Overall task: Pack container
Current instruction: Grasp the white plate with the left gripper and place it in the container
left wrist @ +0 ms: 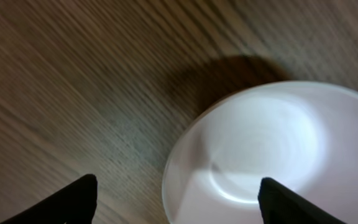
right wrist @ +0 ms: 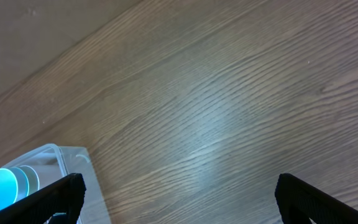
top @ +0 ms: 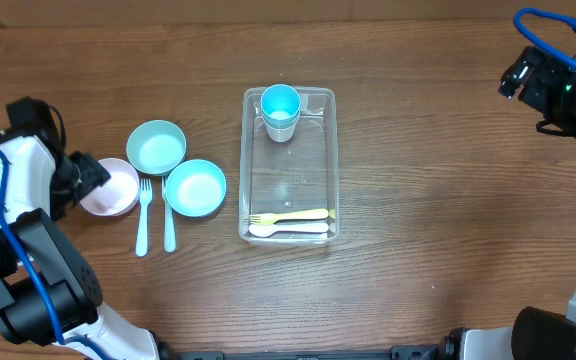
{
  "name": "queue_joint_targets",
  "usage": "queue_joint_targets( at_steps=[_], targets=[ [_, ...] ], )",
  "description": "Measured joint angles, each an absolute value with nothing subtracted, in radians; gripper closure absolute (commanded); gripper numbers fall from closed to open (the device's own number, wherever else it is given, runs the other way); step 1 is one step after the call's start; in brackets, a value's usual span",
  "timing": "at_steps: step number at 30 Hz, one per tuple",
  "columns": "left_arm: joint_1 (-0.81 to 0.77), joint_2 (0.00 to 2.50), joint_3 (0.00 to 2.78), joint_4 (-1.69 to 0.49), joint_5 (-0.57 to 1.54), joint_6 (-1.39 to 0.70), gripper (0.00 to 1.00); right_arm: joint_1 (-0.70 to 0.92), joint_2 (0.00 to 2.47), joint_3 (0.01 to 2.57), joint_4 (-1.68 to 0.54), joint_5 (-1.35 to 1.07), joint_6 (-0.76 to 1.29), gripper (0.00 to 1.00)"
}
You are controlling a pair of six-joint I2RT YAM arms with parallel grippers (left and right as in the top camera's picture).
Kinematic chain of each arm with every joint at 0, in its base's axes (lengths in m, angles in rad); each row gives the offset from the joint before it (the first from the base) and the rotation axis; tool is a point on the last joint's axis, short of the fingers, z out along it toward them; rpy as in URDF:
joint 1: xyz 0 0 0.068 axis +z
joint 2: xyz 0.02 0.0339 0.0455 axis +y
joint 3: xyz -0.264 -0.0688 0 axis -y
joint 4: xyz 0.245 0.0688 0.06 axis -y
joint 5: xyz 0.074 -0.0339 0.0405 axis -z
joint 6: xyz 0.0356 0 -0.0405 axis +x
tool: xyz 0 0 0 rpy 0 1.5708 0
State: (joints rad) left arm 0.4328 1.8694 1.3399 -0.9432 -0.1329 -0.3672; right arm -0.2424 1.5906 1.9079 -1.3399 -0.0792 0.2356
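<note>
The clear rectangular container [top: 289,165] stands at the table's middle. In it are stacked cups, blue on top [top: 280,110], at its far end and a yellow fork and white utensil [top: 290,222] at its near end. Its corner and the blue cup [right wrist: 5,186] show in the right wrist view. My left gripper [top: 90,178] is open, its fingers either side of the rim of a pale pink bowl [top: 111,188], seen close in the left wrist view [left wrist: 272,155]. My right gripper [top: 516,78] is open and empty, high at the far right.
Two teal bowls [top: 156,147] [top: 195,188] sit between the pink bowl and the container. A light blue fork [top: 144,215] and another light blue utensil [top: 168,225] lie in front of them.
</note>
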Motion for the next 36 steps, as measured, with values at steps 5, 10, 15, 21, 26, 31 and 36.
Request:
queue_joint_targets(
  at_steps=[5, 10, 15, 21, 26, 31, 36],
  targets=[
    [0.433, 1.871, 1.236, -0.835, -0.132, -0.337, 0.77, -0.242, 1.591, 1.908, -1.340, -0.079, 0.236, 0.00],
    [0.433, 1.870, 1.228, -0.792, -0.125, -0.333, 0.96, -0.242, 1.591, 1.908, -1.340, -0.079, 0.236, 0.00],
    [0.435, 1.870, 1.232, -0.815, -0.112, -0.333, 0.96, -0.242, 1.591, 1.908, -1.340, -0.079, 0.235, 0.00],
    [0.432, 1.854, 1.460, -1.180, -0.148, -0.334, 0.96, -0.242, 1.591, 1.908, -1.341, -0.079, 0.235, 0.00],
    [0.293, 1.734, 1.885, -1.321, -0.156, -0.288, 0.96, -0.242, 1.591, 1.908, -1.341, -0.080, 0.236, 0.00],
    [-0.020, 1.678, 2.096, -1.321, -0.053, -0.214, 0.96, -0.242, 1.591, 1.908, -1.340, -0.080, 0.236, 0.00],
    [-0.362, 1.757, 2.104, -1.233, 0.003, -0.208, 0.96, -0.242, 1.591, 1.908, -1.340, -0.082, 0.236, 0.00]
  ],
)
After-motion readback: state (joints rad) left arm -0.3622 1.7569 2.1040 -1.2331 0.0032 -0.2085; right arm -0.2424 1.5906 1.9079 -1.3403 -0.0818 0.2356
